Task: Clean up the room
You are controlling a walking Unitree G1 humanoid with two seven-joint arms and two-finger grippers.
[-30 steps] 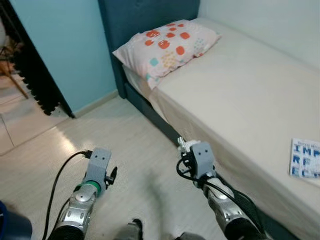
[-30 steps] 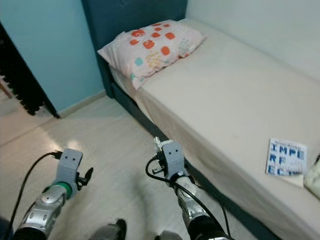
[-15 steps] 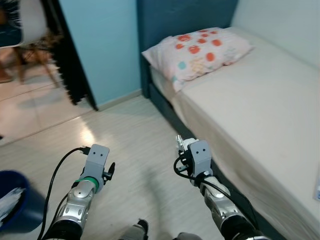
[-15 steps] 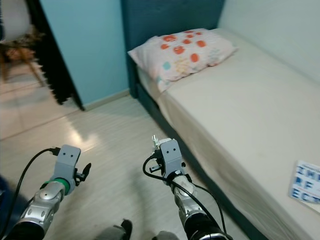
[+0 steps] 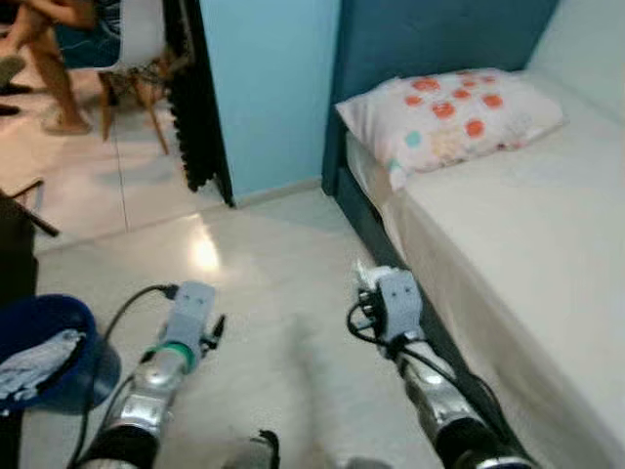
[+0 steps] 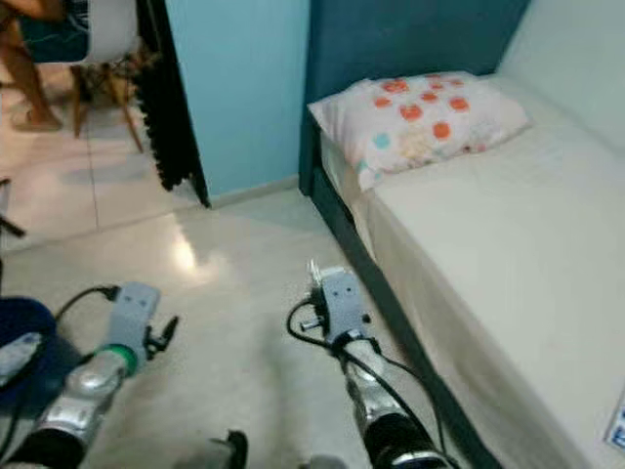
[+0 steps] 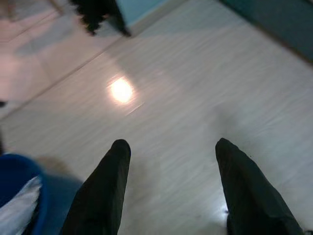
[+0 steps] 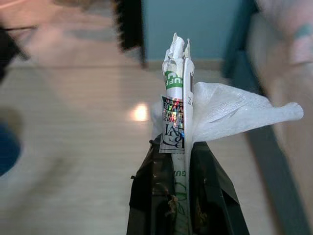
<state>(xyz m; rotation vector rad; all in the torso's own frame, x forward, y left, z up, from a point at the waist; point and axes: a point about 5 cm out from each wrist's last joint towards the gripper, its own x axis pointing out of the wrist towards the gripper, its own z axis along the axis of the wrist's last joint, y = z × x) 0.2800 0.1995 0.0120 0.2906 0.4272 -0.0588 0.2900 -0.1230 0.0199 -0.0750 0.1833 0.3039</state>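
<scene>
My right gripper point(image 8: 177, 147) is shut on a piece of rubbish, a folded printed wrapper point(image 8: 175, 98) with a white tissue point(image 8: 230, 110) bunched beside it. In the head view that gripper point(image 5: 369, 285) hangs low over the pale floor beside the bed. My left gripper point(image 7: 171, 147) is open above bare floor with nothing between its fingers. A blue bin point(image 5: 61, 307) stands on the floor at my far left with white rubbish point(image 5: 34, 357) in it. The bin's edge point(image 7: 14, 171) lies close to the left fingers.
A bed point(image 5: 527, 225) with a dark blue frame runs along my right, a spotted pillow point(image 5: 449, 112) at its head. A light blue wall and a black curtain point(image 5: 195, 98) are ahead. A person point(image 5: 49, 39) sits on a white chair point(image 5: 137, 39) at the far left.
The camera has swung to the left: the bed and pillow slid right, the booklet left the picture, and the blue bin and seated person came in. Both arms keep their pose.
</scene>
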